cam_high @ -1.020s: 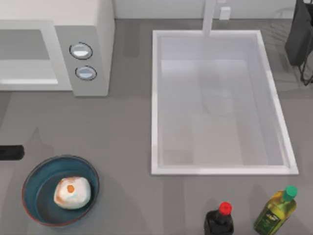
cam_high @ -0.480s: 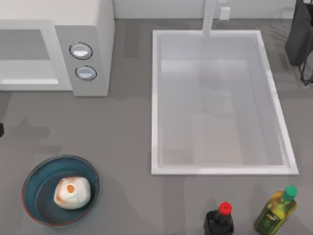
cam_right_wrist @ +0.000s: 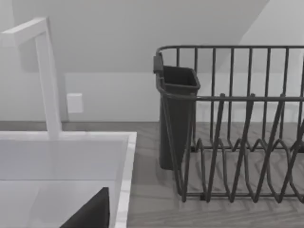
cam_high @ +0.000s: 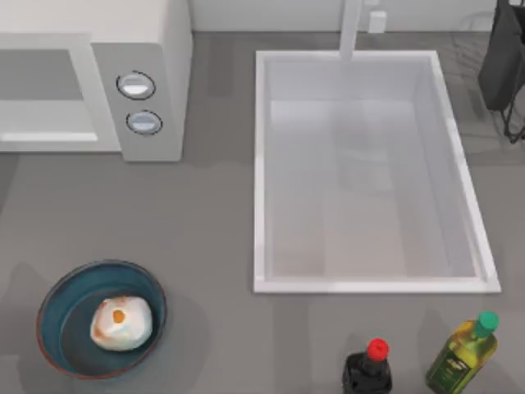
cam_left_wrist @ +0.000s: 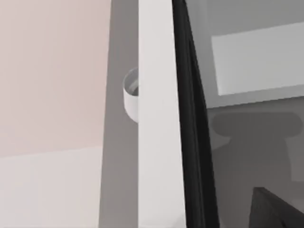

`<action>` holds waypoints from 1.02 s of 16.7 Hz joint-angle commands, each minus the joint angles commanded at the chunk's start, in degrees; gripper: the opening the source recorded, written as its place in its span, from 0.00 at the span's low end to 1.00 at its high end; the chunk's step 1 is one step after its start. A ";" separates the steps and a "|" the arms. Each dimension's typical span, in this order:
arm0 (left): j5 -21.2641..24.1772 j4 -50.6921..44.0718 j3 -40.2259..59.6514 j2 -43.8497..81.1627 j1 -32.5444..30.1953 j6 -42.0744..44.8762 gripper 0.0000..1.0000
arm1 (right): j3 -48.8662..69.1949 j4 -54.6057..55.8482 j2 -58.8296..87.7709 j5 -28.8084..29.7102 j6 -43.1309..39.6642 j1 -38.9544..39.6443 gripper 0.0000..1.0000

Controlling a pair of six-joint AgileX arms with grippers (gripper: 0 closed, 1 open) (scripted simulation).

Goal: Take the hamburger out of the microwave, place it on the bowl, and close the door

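Observation:
The hamburger, a pale lump with orange-brown patches, lies inside the blue bowl at the table's front left. The microwave stands at the back left, its two knobs facing the front and its grey cavity beside them. In the left wrist view a white slab with a black strip along it, apparently the door's edge, stands very close, with a dark piece of my left gripper in the corner. A dark piece of my right gripper shows at the bottom of the right wrist view.
A white sink with a tap fills the middle and right. A dark bottle and an oil bottle stand at the front right. A dark dish rack with a cup holder sits at the back right.
The dark tip of my left arm, seen at the top view's left edge above the bowl, moved back and slid out past that edge. Hamburger and bowl stayed put.

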 joint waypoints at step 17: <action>17.94 -20.54 25.84 29.88 26.23 19.67 0.00 | 0.00 0.00 0.00 0.00 0.00 0.00 1.00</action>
